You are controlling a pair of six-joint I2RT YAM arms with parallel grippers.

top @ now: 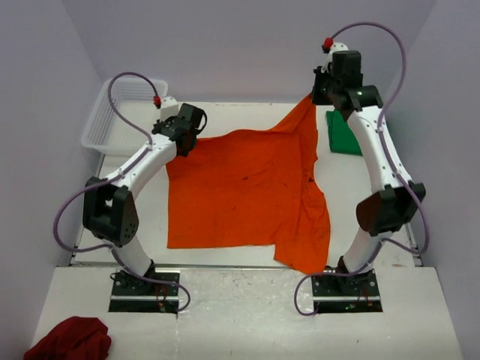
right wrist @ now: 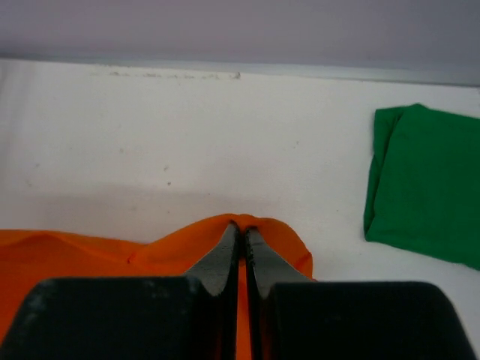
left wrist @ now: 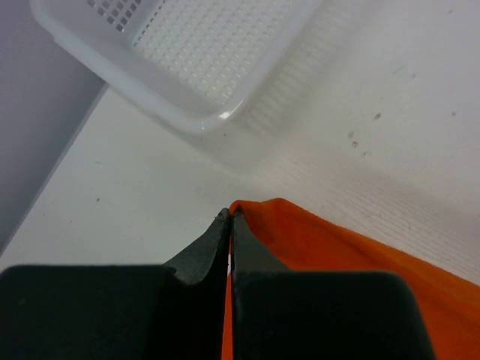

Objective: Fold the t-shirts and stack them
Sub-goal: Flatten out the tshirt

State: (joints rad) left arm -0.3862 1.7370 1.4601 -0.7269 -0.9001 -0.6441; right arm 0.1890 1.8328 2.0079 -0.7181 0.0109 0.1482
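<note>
Across the middle of the white table (top: 247, 116), the orange t-shirt (top: 240, 187) is held up by both grippers, with its far right corner pulled up toward the back wall and its near right edge rumpled past the table's near edge. At far left sits a white mesh basket (top: 96, 139). At far right, the green t-shirt (top: 343, 133) rests folded, near the orange cloth's raised corner. A dark red cloth (top: 71, 339) is bunched at near left. The left gripper (left wrist: 229, 215) is pinched closed on the orange shirt's far left corner, and the right gripper (right wrist: 241, 227) is clamped on its far right corner.
</note>
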